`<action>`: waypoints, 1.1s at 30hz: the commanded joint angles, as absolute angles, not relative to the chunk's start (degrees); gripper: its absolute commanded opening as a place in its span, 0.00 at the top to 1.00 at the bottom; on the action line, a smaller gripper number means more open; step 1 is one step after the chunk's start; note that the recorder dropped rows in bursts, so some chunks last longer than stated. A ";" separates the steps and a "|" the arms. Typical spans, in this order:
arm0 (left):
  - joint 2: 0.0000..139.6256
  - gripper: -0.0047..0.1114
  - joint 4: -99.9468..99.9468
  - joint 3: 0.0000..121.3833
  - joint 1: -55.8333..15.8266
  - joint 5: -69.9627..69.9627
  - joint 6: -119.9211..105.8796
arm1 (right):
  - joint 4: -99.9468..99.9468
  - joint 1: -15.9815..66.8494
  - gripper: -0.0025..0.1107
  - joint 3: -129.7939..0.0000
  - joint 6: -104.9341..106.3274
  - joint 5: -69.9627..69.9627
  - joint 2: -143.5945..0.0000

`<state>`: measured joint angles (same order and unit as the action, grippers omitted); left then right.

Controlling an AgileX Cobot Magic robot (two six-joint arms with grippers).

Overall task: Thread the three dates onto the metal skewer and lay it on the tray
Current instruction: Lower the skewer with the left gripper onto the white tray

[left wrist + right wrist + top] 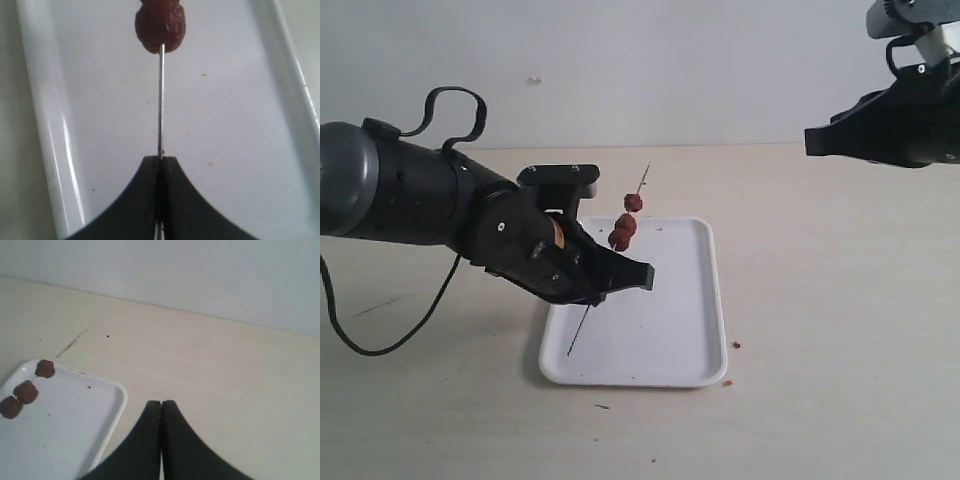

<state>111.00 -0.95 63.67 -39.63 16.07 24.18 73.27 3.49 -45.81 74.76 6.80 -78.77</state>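
Three wrinkled reddish-brown dates (624, 224) sit threaded on the thin metal skewer (642, 182), which slants above the white tray (665, 340). My left gripper (642, 276) is shut on the skewer, whose near end pokes out below it over the tray. In the left wrist view the skewer (160, 105) runs from the closed jaws of the left gripper (160, 159) up to the nearest date (160, 26). My right gripper (810, 140) hangs high at the right, shut and holding nothing. The right wrist view shows the right gripper (161, 403), the dates (26, 391) and the tray (75, 440).
The pale table (820, 300) surrounds the tray. Small brown crumbs (735, 345) lie just off the tray's right near corner. A black cable (380, 340) hangs in a loop at the left, below my left arm.
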 commanded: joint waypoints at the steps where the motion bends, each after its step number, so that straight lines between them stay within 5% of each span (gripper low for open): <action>1: 112.93 0.96 0.74 65.26 -40.30 18.75 24.19 | 73.60 3.31 0.98 -44.37 76.39 10.74 -73.26; 14: 113.88 0.96 1.91 65.52 -41.75 19.96 24.19 | 82.44 3.31 0.98 -40.00 86.04 13.65 -65.72; 23: 114.48 0.66 1.91 65.52 -41.90 21.18 23.97 | 82.44 3.31 0.98 -39.44 85.91 13.65 -63.40; 33: 114.48 0.63 2.06 65.52 -42.00 20.11 24.33 | 82.44 3.31 0.98 -39.20 85.91 13.65 -63.04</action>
